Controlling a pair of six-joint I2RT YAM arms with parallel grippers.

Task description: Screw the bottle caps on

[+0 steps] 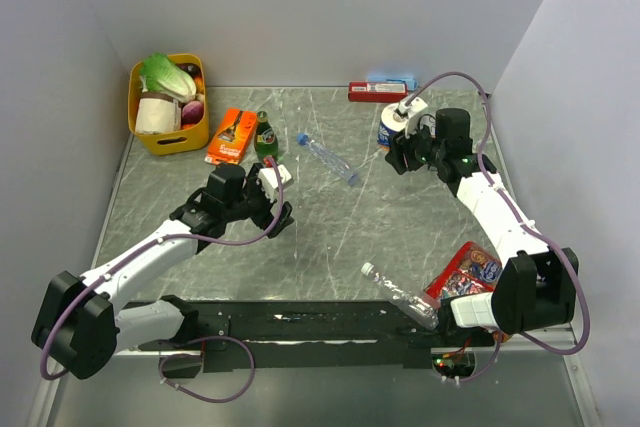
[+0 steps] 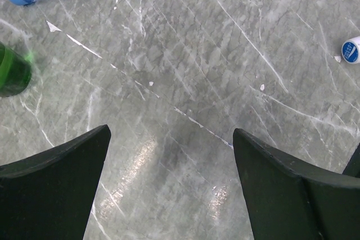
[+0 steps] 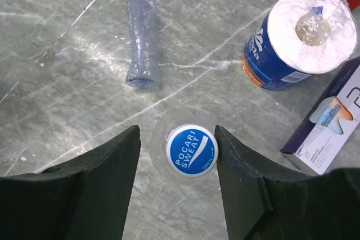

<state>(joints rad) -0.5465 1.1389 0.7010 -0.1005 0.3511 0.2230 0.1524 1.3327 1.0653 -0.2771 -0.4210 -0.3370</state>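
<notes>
Right hand [image 3: 177,132] spread astride round blue plastic cap [image 3: 192,150] on slim clear bottle [image 3: 158,139]; a nudge could topple it. Left hand [image 2: 171,132] spread too.

Yellow basket [image 1: 176,140]; green bottle [image 1: 265,138]; paper roll [image 3: 304,32]; red box [image 1: 377,93].

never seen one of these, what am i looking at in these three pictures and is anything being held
These are two robot arms on a table, each ending in a two-finger gripper. One picture looks down on both; the other two come from cameras on the wrists. The left gripper is open and empty above the table. The right gripper straddles a blue cap, seemingly without clasping it. A capped clear bottle lies mid-table, another bottle by the right arm's base.
</notes>
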